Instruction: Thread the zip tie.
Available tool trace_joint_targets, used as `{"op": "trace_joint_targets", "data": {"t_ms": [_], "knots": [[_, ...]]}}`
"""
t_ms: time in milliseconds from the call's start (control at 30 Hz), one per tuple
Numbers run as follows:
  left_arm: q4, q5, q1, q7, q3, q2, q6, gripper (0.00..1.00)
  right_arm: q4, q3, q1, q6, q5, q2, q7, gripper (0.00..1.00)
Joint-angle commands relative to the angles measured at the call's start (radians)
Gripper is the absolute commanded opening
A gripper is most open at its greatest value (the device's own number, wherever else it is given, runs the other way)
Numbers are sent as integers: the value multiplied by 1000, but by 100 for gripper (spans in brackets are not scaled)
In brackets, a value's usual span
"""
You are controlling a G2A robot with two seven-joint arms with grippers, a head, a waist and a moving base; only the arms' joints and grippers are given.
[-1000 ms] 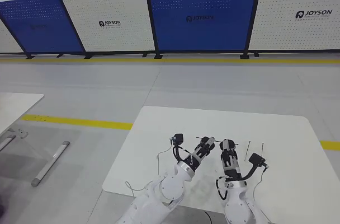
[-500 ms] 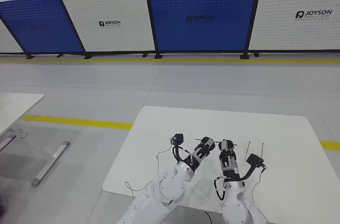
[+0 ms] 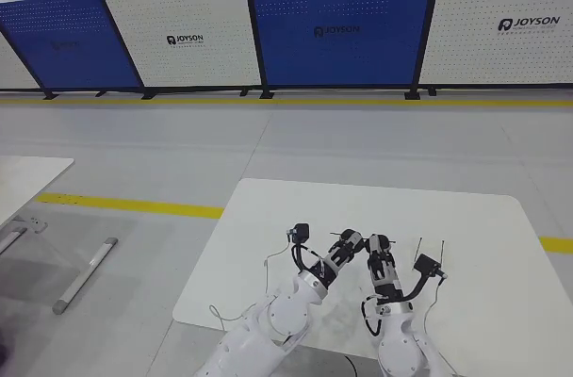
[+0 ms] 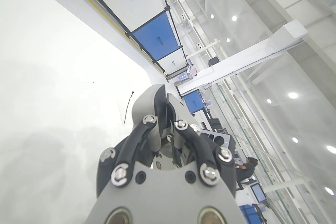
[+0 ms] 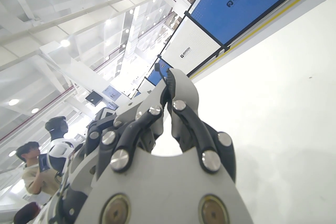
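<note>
**Tie head held up, left gripper close at nine o'clock**

The right gripper pinches a thin black plastic zip tie between closed fingers. The tie's square head pokes just past the tips. Its long axis runs across the fingers, roughly nine to three o'clock in the top view, over the white rectangular table.

The left gripper sits just beside the right one at nine o'clock and is angled toward one o'clock. Its fingers are pressed together; whether they hold the tail I cannot tell.

Threading likely turns on bringing tail to head across that small gap. Two loose black ties lie at three o'clock of the right gripper.
</note>
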Motion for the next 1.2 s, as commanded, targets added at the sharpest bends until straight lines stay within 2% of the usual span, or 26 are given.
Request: {"op": "trace_joint_targets", "data": {"t_ms": [0, 300, 333, 400, 433, 567, 667, 767, 867, 967, 1000, 1067, 1100, 1167], "knots": [[1, 3, -1, 2, 1, 0, 6, 0, -4, 6, -1, -9, 15, 1, 9, 0], [6, 21, -7, 21, 7, -2, 24, 2, -11, 15, -6, 0, 8, 2, -1, 0], [6, 21, -8, 21, 8, -3, 25, 23, -11, 14, -7, 2, 5, 2, -2, 0], [7, 23, -9, 20, 10, -3, 28, 27, -11, 14, -7, 6, 0, 2, -5, 0], [7, 23, -9, 20, 10, -3, 28, 36, -11, 14, -7, 7, -1, 2, -6, 0], [8, 26, -10, 21, 12, -4, 31, 36, -12, 14, -8, 12, -10, 1, -13, 0], [7, 27, -11, 23, 14, -4, 31, 42, -13, 14, -9, 15, -14, 1, -16, 0], [5, 28, -10, 26, 14, -4, 32, 39, -16, 19, -10, 18, -10, 1, -22, 0], [2, 30, -9, 30, 12, -4, 35, 31, -18, 25, -11, 22, -6, 1, -24, 0], [5, 43, -12, 24, 18, -4, 46, 20, -22, 23, -12, 23, -13, 2, -22, 0], [6, 46, -13, 24, 20, -5, 48, 8, -23, 22, -13, 24, -18, 2, -22, 0], [5, 49, -14, 26, 25, -6, 49, 1, -23, 20, -13, 28, -25, 1, -26, 0], [4, 49, -15, 26, 25, -6, 49, 0, -23, 19, -13, 29, -27, 1, -27, 0], [3, 50, -14, 27, 25, -6, 49, 5, -21, 18, -13, 33, -33, 1, -32, 0]]}}
